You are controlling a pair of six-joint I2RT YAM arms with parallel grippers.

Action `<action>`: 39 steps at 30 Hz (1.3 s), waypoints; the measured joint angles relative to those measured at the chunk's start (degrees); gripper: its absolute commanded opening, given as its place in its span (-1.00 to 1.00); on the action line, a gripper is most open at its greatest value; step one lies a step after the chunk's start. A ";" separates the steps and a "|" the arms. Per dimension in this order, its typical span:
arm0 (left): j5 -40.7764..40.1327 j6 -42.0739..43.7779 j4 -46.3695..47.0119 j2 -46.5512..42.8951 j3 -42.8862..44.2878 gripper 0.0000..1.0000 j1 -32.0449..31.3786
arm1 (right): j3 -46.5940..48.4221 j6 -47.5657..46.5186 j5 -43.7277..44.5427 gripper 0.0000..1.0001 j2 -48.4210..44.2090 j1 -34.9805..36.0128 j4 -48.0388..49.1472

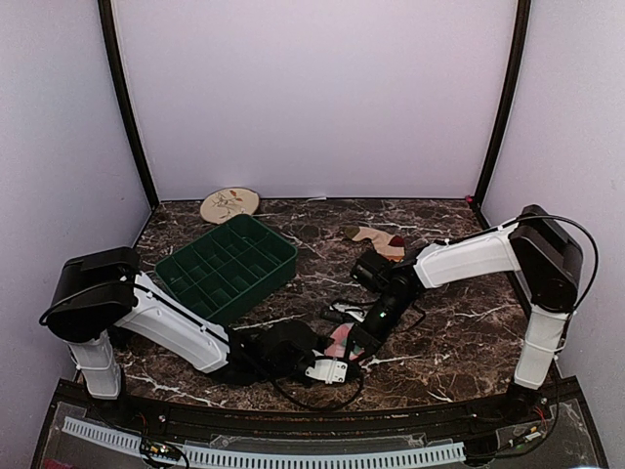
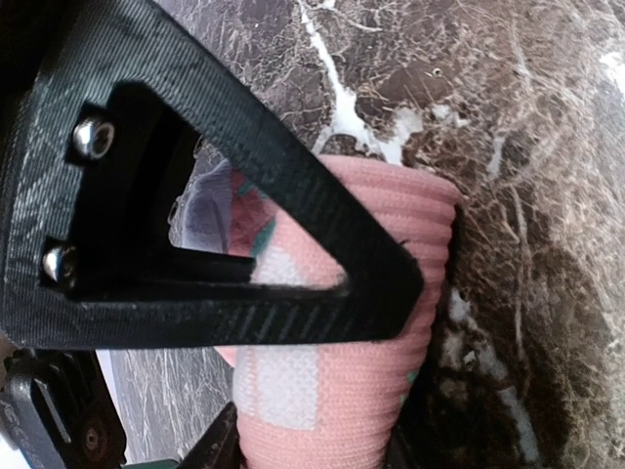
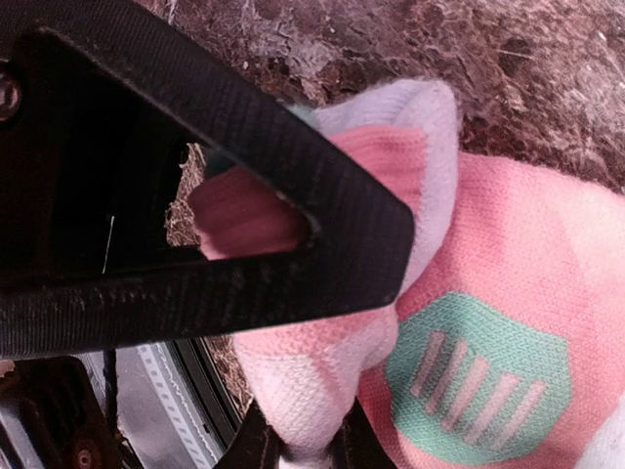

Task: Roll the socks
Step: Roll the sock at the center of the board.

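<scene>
The pink sock [image 1: 339, 341] lies near the table's front middle, between both grippers. In the left wrist view its ribbed pink cuff [image 2: 342, 391] fills the gap between my left gripper's [image 2: 322, 396] fingers, which are still closing on it from both sides. My left gripper [image 1: 329, 369] sits just in front of the sock. My right gripper [image 1: 354, 346] comes in from the right and is shut on a bunched pink and white fold of the same sock [image 3: 322, 376], beside a mint-green spot [image 3: 479, 376]. The tan striped sock [image 1: 376, 239] lies flat farther back, apart from both arms.
A dark green divided tray [image 1: 227, 266] stands at the left middle of the marble table [image 1: 459, 332]. A round patterned plate [image 1: 229, 205] lies at the back left. Black cables [image 1: 337, 311] trail near the sock.
</scene>
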 measured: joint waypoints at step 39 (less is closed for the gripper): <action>32.28 -9.70 -53.57 3.78 27.91 -0.73 7.74 | -7.56 12.55 13.29 0.12 -11.74 -0.39 7.04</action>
